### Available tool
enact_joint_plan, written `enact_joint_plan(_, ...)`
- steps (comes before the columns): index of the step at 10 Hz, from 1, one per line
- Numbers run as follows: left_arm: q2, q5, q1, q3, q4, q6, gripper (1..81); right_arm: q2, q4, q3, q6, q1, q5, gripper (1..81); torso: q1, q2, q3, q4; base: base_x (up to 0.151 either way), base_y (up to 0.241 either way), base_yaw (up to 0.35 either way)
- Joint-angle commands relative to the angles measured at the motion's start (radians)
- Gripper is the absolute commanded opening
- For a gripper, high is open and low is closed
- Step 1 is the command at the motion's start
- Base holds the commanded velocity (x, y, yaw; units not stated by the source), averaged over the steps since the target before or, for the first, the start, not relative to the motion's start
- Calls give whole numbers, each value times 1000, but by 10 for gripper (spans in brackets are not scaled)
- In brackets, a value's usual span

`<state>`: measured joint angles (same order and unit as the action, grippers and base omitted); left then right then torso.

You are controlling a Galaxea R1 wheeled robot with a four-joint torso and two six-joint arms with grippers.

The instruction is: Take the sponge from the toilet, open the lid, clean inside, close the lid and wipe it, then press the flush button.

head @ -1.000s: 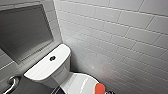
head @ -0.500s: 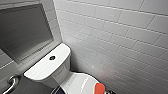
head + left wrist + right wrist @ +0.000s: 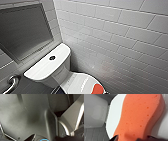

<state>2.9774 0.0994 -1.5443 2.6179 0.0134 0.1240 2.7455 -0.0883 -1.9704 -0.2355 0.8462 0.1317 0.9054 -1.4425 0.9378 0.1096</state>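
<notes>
The white toilet (image 3: 53, 72) stands in the corner, its cistern top carrying the dark round flush button (image 3: 52, 57). Its lid (image 3: 77, 83) is down, and the orange-red sponge (image 3: 98, 89) lies on it at the head view's lower edge. In the right wrist view the sponge (image 3: 139, 116) looms very close on the white lid (image 3: 115, 115). My right gripper (image 3: 134, 138) stands open, with a dark fingertip (image 3: 115, 138) on either side of the sponge's near end. The left wrist view faces dark grey panels of my own body (image 3: 31, 116).
A white tiled wall (image 3: 120, 37) runs close along the toilet's right side. A grey metal panel (image 3: 22, 32) is set in the wall behind the cistern. A chrome grab bar (image 3: 11, 83) sits low at the left.
</notes>
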Motion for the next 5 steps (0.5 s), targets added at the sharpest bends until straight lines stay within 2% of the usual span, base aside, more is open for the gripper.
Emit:
enact_joint_plan(1,3,-81,-20,-7,-7,-3,811,-13,32,33,-2,-66,-6,811,0,0,0,0,0,0,0)
enact_joint_plan(3,3,-81,-20,-7,-7,-3,811,-13,32,4,-7,-58,-4,811,0,0,0,0,0,0,0)
enact_joint_plan(5,0,-82,-20,-7,-7,-3,811,-11,21,-23,-10,-69,46,811,0,0,0,0,0,0,0)
